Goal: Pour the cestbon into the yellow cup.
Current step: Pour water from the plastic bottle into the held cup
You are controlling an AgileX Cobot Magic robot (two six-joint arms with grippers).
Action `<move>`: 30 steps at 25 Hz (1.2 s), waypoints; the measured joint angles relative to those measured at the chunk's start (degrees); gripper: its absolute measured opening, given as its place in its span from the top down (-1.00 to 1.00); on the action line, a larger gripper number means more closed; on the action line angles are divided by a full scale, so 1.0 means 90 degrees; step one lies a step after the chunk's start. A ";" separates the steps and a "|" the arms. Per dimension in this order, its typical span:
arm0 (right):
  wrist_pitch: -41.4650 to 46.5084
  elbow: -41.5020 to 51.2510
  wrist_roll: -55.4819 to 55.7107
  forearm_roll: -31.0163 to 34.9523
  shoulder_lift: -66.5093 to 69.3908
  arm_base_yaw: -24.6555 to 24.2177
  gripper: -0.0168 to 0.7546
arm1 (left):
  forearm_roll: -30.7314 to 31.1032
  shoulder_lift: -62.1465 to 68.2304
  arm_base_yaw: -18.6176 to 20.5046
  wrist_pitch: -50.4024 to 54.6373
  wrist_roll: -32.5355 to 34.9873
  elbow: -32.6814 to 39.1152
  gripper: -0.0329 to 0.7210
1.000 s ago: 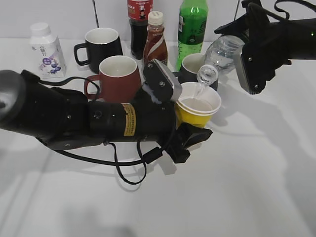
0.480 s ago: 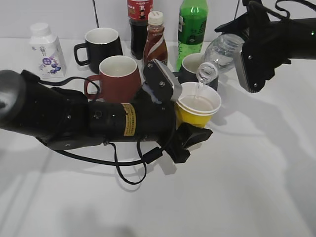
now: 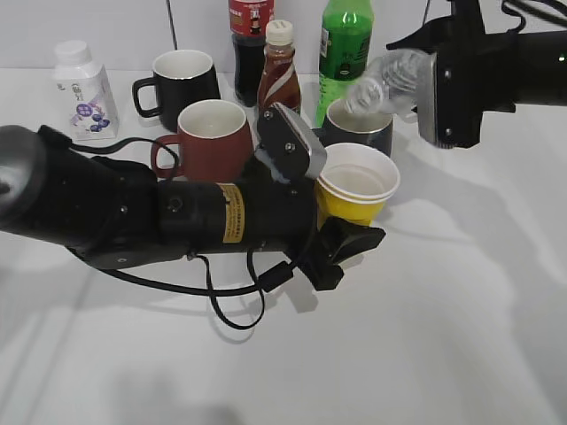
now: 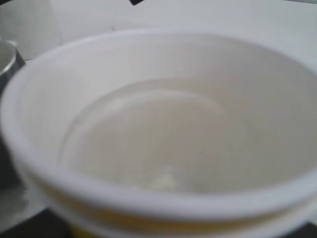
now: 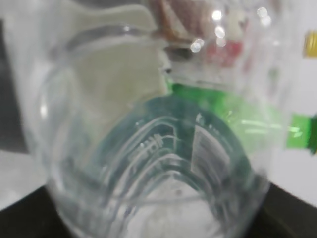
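The yellow cup (image 3: 357,188) is held above the table in my left gripper (image 3: 341,232), whose jaws are shut on its lower body. The left wrist view shows the cup's white inside (image 4: 158,129) with clear water in it. My right gripper (image 3: 440,75) is shut on the cestbon (image 3: 387,81), a clear bottle lying nearly level at the upper right, its mouth pointing left, above and behind the cup. No water stream shows. The right wrist view is filled by the bottle's clear ribbed body, with the green soda bottle seen through it.
Behind the cup stand a dark red mug (image 3: 211,137), a black mug (image 3: 182,81), a dark cup (image 3: 359,128), a brown sauce bottle (image 3: 279,75), a cola bottle (image 3: 250,40), a tall green soda bottle (image 3: 344,44) and a white bottle (image 3: 81,88).
The cestbon has tipped back from pouring and risen; its mouth has lifted away from the cup and the water stream has stopped. The left arm and cup have stayed in place.
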 joint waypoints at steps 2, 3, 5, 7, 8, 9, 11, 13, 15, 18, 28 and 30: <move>-0.0005 0.0000 0.0509 0.0000 0.0000 0.0000 -0.24 | -0.0007 0.0000 0.0000 -0.0006 0.0000 0.0000 -0.25; -0.0005 0.0000 0.0712 0.0000 0.0000 0.0000 -0.24 | -0.0007 0.0000 0.0000 -0.0021 0.0000 0.0000 -0.25; -0.0005 0.0000 0.1228 0.0006 0.0000 0.0000 -0.24 | -0.0007 -0.0007 0.0041 -0.0076 0.0000 0.0000 -0.25; -0.0042 0.0000 0.1821 0.0006 0.0000 0.0000 -0.24 | -0.0021 -0.0047 0.0123 -0.0145 0.0000 0.0000 -0.25; -0.0103 0.0000 0.2154 0.0006 0.0000 0.0000 -0.24 | -0.0033 -0.0098 0.0178 -0.0145 0.0000 0.0000 -0.25; -0.0177 0.0000 0.2450 0.0006 0.0000 0.0000 -0.24 | -0.0056 -0.0156 0.0244 -0.0152 0.0000 0.0015 -0.25; -0.0371 0.0000 0.3173 0.0104 0.0000 0.0000 -0.24 | -0.0116 -0.0272 0.0374 -0.0220 0.0000 0.0065 -0.25; -0.0662 0.0000 0.4020 0.0332 0.0000 0.0000 -0.24 | -0.0140 -0.0391 0.0525 -0.0281 0.0000 0.0160 -0.25; -0.0930 0.0000 0.4675 0.0574 0.0000 0.0000 -0.24 | -0.0146 -0.0515 0.0676 -0.0298 0.0000 0.0259 -0.25; -0.1168 0.0000 0.5419 0.1048 0.0000 0.0000 -0.24 | -0.0173 -0.0728 0.0946 -0.0392 0.0000 0.0424 -0.24; -0.1019 0.0000 0.5951 0.3174 0.0000 -0.0006 -0.24 | -0.0288 -0.1359 0.2260 -0.0965 0.0000 0.1268 -0.24; -0.0917 0.0000 0.5958 0.3368 0.0000 -0.0006 -0.24 | -0.0288 -0.1484 0.2553 -0.0994 0.0000 0.1417 -0.24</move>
